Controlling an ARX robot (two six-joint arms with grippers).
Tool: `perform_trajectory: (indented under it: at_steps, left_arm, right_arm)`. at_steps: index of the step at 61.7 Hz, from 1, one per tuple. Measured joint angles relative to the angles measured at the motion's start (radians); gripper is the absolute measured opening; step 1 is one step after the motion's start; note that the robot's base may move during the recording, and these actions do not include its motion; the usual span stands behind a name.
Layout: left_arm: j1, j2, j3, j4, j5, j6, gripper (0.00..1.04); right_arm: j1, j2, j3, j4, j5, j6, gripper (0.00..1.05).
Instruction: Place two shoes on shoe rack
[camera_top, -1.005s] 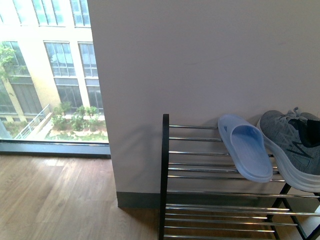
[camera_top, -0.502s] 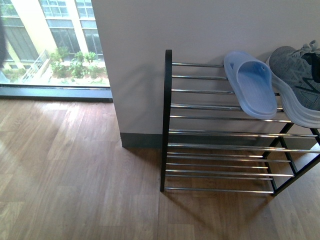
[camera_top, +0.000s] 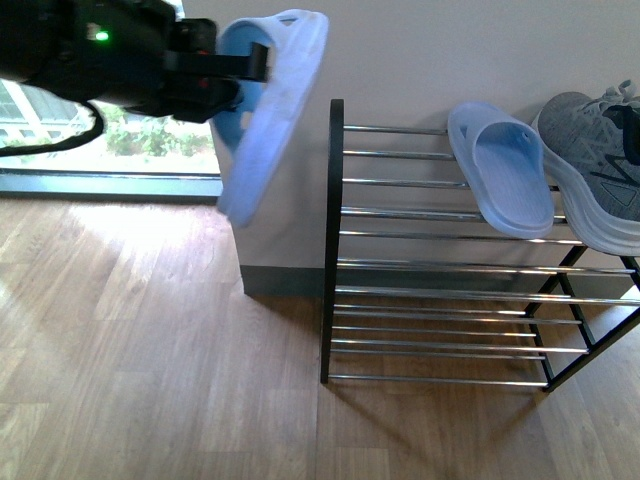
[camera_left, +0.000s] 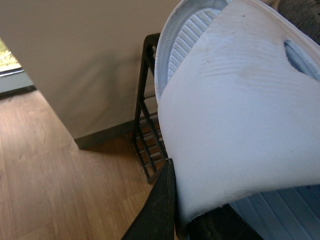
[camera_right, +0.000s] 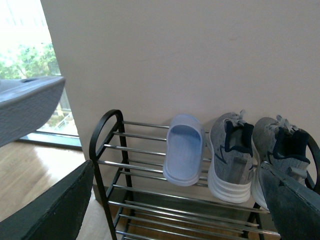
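Our left gripper (camera_top: 240, 75) is clamped on a light-blue slipper (camera_top: 268, 105), at ten o'clock from the shoe rack (camera_top: 332, 240). Our right gripper (camera_right: 175, 210) stands wide open, empty. At the rack's two o'clock we see another slipper (camera_top: 500, 168) beside grey sneakers (camera_right: 255, 150).

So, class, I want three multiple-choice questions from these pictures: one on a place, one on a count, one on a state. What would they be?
1. Where on the shoe rack is the resting blue slide?
A. Top shelf, beside the grey sneakers
B. Lowest shelf
C. On the floor under it

2. How many grey sneakers stand on the rack in the right wrist view?
A. One
B. Two
C. Three

3. What is the left gripper doing?
A. Open and empty
B. Shut on a second blue slide, held in the air
C. Resting on the floor

Answers: 1 A, the slide lies across the top bars, next to the sneakers. 2 B, a pair stands side by side. 3 B, the front view shows the slide clamped, to the left of the rack.
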Motion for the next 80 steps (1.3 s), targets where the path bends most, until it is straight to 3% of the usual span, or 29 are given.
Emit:
perform_trajectory:
  at_steps: [14,46,80]
  left_arm:
    - [-0.094,0.218,0.247,-0.022,-0.066,0.041,0.02]
    - [-0.166,0.417,0.525,-0.032,-0.149,0.188,0.02]
    - [-0.222,0.633,0.71,0.019,-0.389,0.331,0.02]
  right_arm:
    - [0.0,0.0,0.0,0.0,0.0,0.0,0.95]
    - [0.0,0.0,0.0,0.0,0.0,0.0,0.95]
    - [0.0,0.0,0.0,0.0,0.0,0.0,0.95]
